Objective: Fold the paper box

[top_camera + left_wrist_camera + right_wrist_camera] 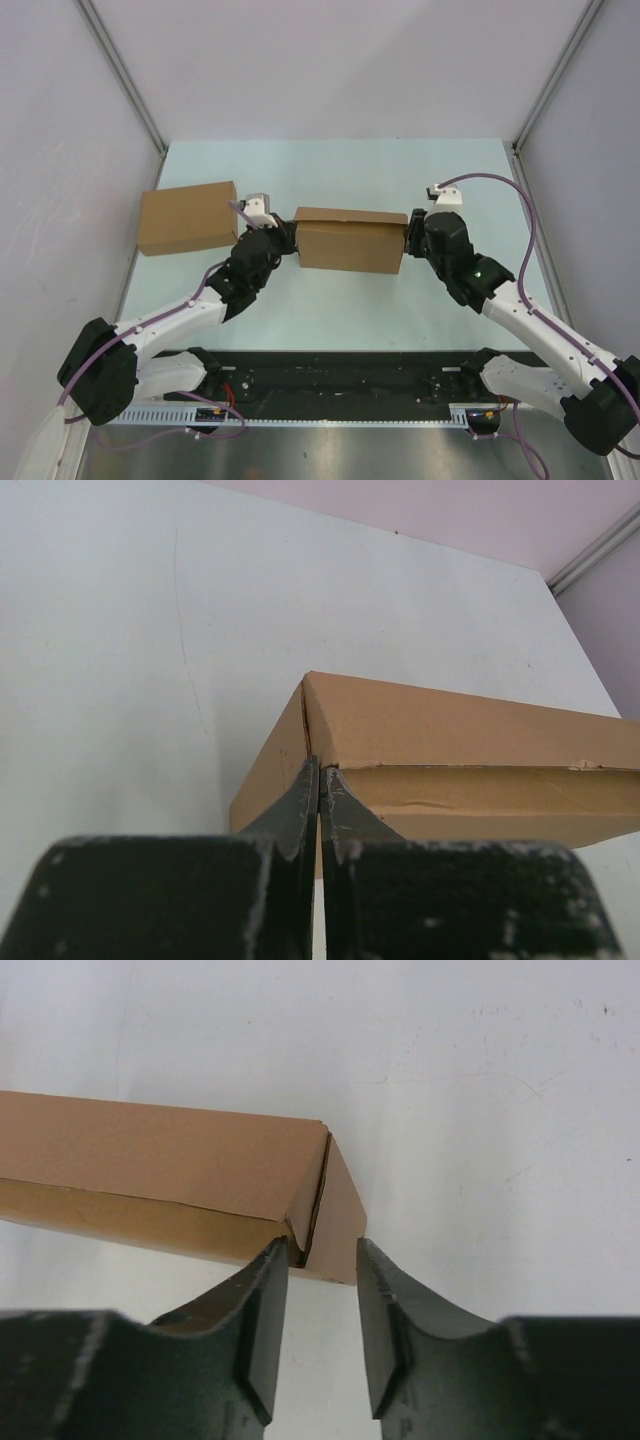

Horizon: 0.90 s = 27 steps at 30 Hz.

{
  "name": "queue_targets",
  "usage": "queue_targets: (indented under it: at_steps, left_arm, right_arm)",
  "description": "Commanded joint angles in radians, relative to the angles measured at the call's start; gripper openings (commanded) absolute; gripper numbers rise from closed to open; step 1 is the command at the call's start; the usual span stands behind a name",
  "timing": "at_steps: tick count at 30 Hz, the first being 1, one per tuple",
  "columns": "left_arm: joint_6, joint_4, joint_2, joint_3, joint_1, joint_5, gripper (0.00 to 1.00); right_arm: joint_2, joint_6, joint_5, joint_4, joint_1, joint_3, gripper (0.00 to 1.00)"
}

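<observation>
Left gripper (320, 772): clenched shut and empty, tips touching the left end corner of the paper box (450, 740).
Right gripper (321, 1245): jaws parted, grasping nothing, the right end corner just ahead of them.
Box position: mid table (330, 310), between both grippers.
Done: apparently walls raised, top closed.
Left: probably tucking the right end, where a seam gapes.
Second box (187, 218): farther left, apart.
</observation>
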Motion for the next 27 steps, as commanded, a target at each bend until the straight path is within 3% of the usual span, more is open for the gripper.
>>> queue_targets:
  at_steps: [1,8,16,27]
  left_arm:
    - [-0.003,-0.156,0.028,0.004,0.005,-0.028,0.00]
    - [0.003,-0.165,0.025,0.017,0.006,-0.028,0.00]
    - [-0.002,-0.165,0.028,0.019,0.005,-0.019,0.00]
    - [0.006,-0.168,0.032,0.028,0.005,-0.014,0.00]
  right_arm:
    - [-0.014,-0.012,0.009,0.023,0.003,0.056,0.43]
    - [-0.043,-0.014,-0.007,0.014,0.001,0.059,0.44]
    - [-0.023,-0.024,-0.006,0.038,0.001,0.059,0.24]
    - [-0.003,-0.027,-0.019,0.050,-0.002,0.069,0.35]
